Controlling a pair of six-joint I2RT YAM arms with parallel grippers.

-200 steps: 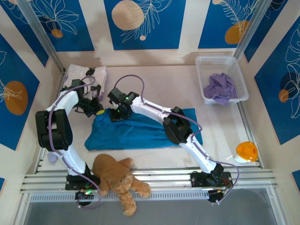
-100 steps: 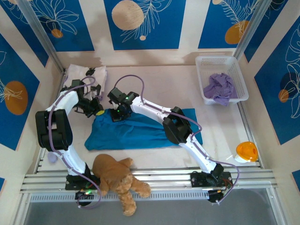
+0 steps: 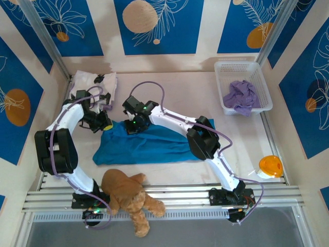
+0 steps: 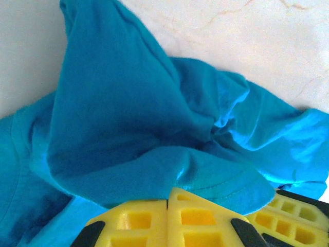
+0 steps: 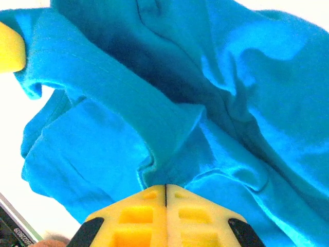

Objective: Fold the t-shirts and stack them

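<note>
A large teal-blue t-shirt [image 3: 154, 145] lies spread across the middle of the table. My left gripper [image 3: 105, 125] is shut on its far-left corner; in the left wrist view the cloth [image 4: 154, 128] rises bunched from the closed yellow fingers [image 4: 139, 221]. My right gripper [image 3: 132, 126] is shut on the far edge close beside it, and a fold of the same shirt [image 5: 169, 128] runs into the pinched fingertips [image 5: 165, 186]. A white t-shirt with black blotches [image 3: 95, 82] lies folded at the far left. Pale lavender t-shirts [image 3: 240, 95] sit crumpled in the basket.
A white plastic basket [image 3: 241, 68] stands at the far right. A brown teddy bear [image 3: 131, 195] lies on the near rail by the left arm's base. An orange and white object [image 3: 270, 165] sits at the right near edge.
The right gripper has closed onto the shirt's far edge. Both arms have shifted slightly, the right one a little rightward, and the cloth between the grippers has lifted.
</note>
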